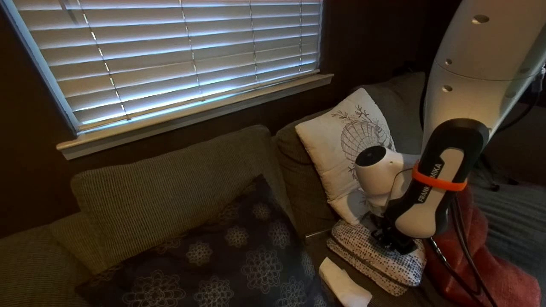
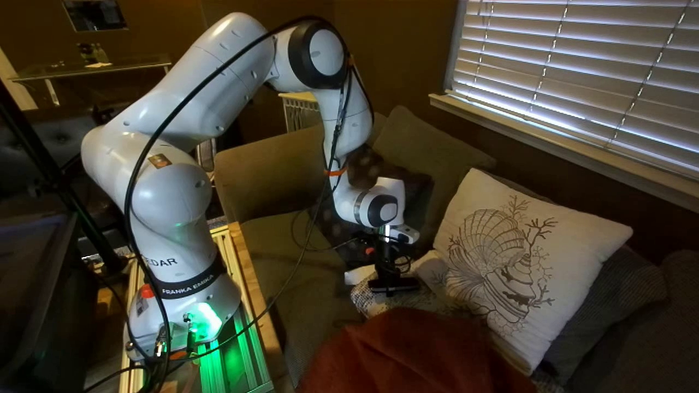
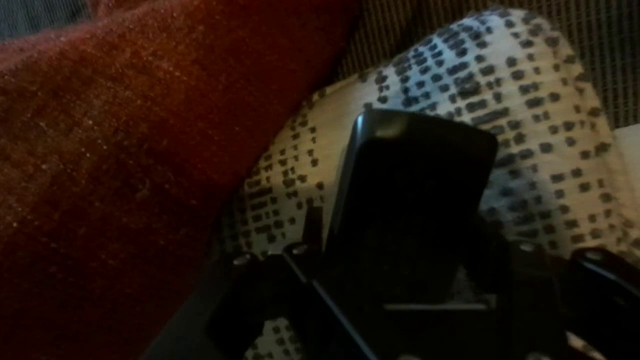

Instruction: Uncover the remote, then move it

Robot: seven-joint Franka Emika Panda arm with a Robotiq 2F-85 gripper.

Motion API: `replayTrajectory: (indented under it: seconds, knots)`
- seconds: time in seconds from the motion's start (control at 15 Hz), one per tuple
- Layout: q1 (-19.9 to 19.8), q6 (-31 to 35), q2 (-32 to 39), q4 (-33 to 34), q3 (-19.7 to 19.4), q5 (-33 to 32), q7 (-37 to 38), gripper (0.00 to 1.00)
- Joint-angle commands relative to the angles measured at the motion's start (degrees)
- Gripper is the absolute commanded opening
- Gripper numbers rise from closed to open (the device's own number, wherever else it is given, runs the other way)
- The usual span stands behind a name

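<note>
One red blanket (image 2: 404, 349) lies nearest in an exterior view, at the near edge of the sofa seat (image 2: 308, 295). A shell-print pillow (image 2: 502, 262) leans along the seat's back edge. Next, over a spotted cushion (image 3: 530, 95), the gripper (image 3: 400, 232) grasps the black remote (image 3: 415, 170), jaws partway apart, a finger at each long side; whether the remote touches the cushion I cannot tell. Beyond lie a white flat piece (image 1: 345, 285) and, toward the seat's far corner, a flowered pillow (image 1: 239, 260).
</note>
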Motion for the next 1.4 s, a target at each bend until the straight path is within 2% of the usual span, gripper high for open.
replayTrajectory:
  seconds: [0.0, 0.47, 1.27, 1.33]
  knots:
    - [0.7, 2.6, -1.3, -1.9, -0.2, -1.9, -6.0, 0.4]
    - [0.5, 1.3, -1.6, -1.7, 1.3, -3.2, -14.3, 0.4]
    - [0.2, 5.5, -0.7, -0.7, 1.4, -6.0, -21.1, 0.4]
    - [0.1, 5.5, -0.9, -0.8, 1.4, -5.9, -21.3, 0.9]
